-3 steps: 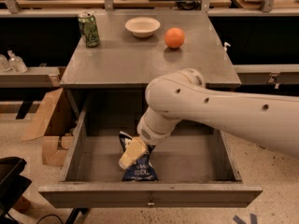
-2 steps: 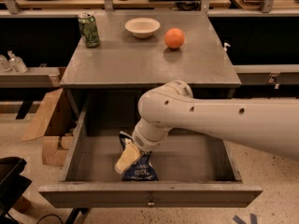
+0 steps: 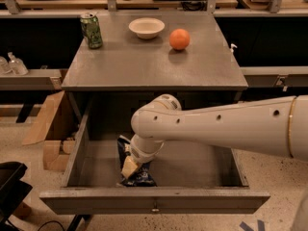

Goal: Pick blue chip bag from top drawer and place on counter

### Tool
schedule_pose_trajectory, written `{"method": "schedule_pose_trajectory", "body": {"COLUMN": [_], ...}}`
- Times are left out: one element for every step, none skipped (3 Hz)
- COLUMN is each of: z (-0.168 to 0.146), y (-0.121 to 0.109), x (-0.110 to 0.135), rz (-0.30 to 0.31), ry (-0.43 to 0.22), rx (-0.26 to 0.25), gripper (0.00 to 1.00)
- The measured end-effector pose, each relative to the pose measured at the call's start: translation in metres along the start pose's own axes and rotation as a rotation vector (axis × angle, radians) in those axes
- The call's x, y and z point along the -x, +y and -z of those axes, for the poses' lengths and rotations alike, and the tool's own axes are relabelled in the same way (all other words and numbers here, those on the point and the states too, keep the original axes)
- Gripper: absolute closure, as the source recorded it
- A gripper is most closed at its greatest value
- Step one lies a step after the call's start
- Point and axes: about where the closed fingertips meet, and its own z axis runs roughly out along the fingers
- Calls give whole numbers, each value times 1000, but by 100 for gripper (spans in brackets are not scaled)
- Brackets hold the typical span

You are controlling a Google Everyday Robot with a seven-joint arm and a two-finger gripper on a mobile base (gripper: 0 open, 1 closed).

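Right now the blue chip bag lies on the floor of the open top drawer, towards the front and a little left of centre, its crinkled top pointing back into the drawer. Our tool is down in the drawer, directly over the bag and touching it or just above it. The wrist of the white arm hides the join, so we cannot tell whether the tool has closed on the bag or is only poised around it.

We judge that we are at the grasp itself: reaching is done, lifting is not yet begun. The next move calls for a sure hold on the soft bag, then a straight lift clear of the drawer's front panel and of the worktop edge above. After that we must carry it up and over. On the worktop a green can, a bowl and an orange stand along the back, so the near half looks the sensible place to set it down.
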Motion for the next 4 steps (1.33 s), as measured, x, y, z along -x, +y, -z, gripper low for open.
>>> {"method": "schedule_pose_trajectory", "body": {"z": [4,38,93,169], "y": [2,4,-8,-31], "x": [3,12,19,32], "rz": [23,62,94,144], "ry": [4,-38,-84,-137], "rx": [-28,-49,-70,-81], "gripper": [61,84,100,100]}}
